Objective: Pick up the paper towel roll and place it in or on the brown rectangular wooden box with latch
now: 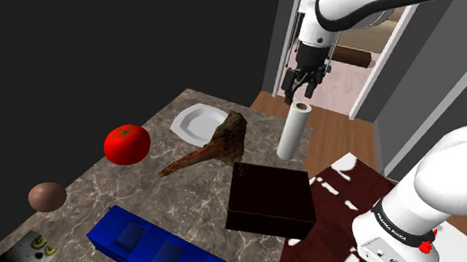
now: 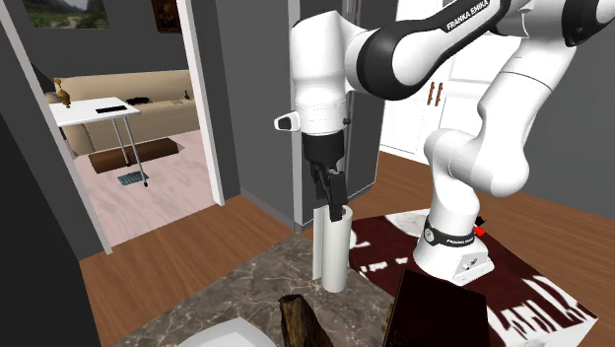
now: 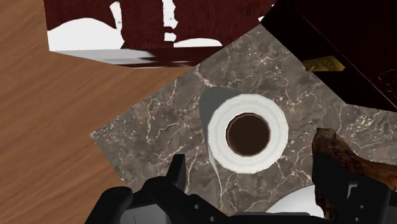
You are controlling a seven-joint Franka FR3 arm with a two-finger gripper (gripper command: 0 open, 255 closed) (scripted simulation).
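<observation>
The white paper towel roll [image 1: 293, 134] [image 2: 332, 248] stands upright near the far corner of the marble table [image 1: 125, 190]. My gripper [image 1: 298, 95] [image 2: 333, 200] hangs directly over it, open, with the fingertips level with the roll's top rim and not clasping it. In the wrist view I look down the roll's dark core [image 3: 248, 132], and the two fingers [image 3: 177, 170] stand wide apart. The dark brown box [image 1: 271, 199] [image 2: 439, 308] lies shut on the table just toward the stand from the roll. Its brass latch [image 3: 324, 63] shows in the wrist view.
A jagged brown lump [image 1: 212, 146] [image 3: 338, 151] and a white plate [image 1: 195, 121] lie beside the roll. A red tomato [image 1: 126, 143], a brown ball [image 1: 47, 196] and a blue tray [image 1: 164, 251] sit nearer. The table's edge runs close behind the roll, over wood floor [image 3: 44, 127].
</observation>
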